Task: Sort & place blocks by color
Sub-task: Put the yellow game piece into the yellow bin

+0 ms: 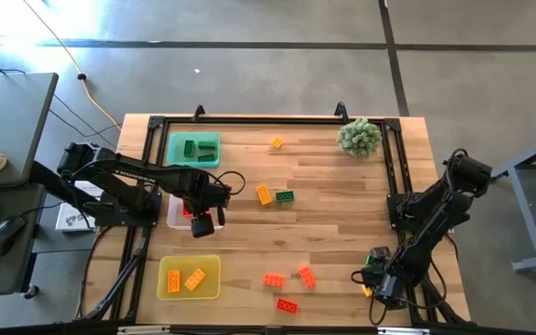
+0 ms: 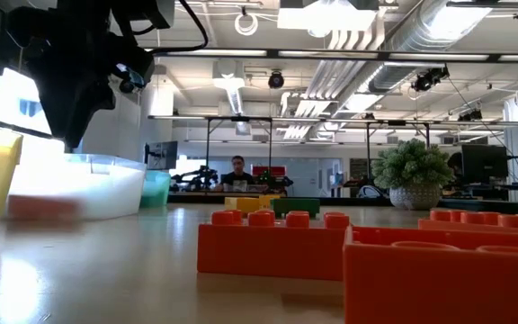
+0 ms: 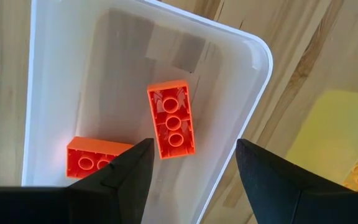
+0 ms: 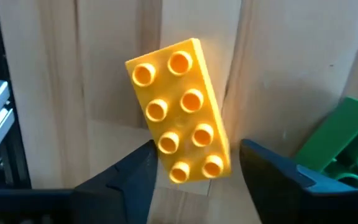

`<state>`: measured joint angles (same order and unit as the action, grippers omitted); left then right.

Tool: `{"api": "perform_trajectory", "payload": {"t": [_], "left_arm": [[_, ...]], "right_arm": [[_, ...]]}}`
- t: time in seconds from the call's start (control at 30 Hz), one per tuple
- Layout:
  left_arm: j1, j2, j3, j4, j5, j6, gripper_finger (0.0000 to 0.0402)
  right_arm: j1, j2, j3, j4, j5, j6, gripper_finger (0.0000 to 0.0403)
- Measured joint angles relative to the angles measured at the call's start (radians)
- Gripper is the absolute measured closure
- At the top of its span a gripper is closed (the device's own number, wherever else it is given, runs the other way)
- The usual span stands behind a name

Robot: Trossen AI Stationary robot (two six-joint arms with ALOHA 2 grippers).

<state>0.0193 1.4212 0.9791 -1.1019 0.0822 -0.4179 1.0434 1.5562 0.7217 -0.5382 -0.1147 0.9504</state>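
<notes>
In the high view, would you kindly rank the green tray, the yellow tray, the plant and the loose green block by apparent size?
1. yellow tray
2. green tray
3. plant
4. loose green block

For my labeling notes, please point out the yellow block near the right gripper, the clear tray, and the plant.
yellow block [image 4: 180, 112], right wrist view, middle of its studded top.
clear tray [image 3: 253, 68], left wrist view, its rim.
plant [image 1: 359, 137], high view, centre of the leaves.
</notes>
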Motion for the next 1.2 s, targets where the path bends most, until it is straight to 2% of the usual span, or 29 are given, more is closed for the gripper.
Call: {"api": "perform_trajectory", "payload": {"t": [0.2,0.5,0.6,0.93,1.2], "left_arm": [[0.000,0.000,0.000,0.000,0.001,-0.002,0.0186],[0.000,0.000,0.000,0.000,0.005,0.001,0.0186],[0.000,0.000,0.009,-0.002,0.024,0.004,0.0186],[0.000,0.000,0.171,0.011,0.059,0.150,0.0186],[0.000,0.000,0.262,0.199,0.056,0.298,0.0186]], "right_arm": [[-0.004,0.005,0.024,-0.018,-0.008,0.012,0.0293],[-0.049,0.010,0.057,-0.019,-0.034,0.040,0.0293],[-0.082,0.010,0.078,0.002,-0.014,0.073,0.0293],[-0.253,0.009,0.168,0.075,0.182,0.122,0.0293],[-0.412,0.008,0.271,0.072,0.304,0.015,0.0293]]}}
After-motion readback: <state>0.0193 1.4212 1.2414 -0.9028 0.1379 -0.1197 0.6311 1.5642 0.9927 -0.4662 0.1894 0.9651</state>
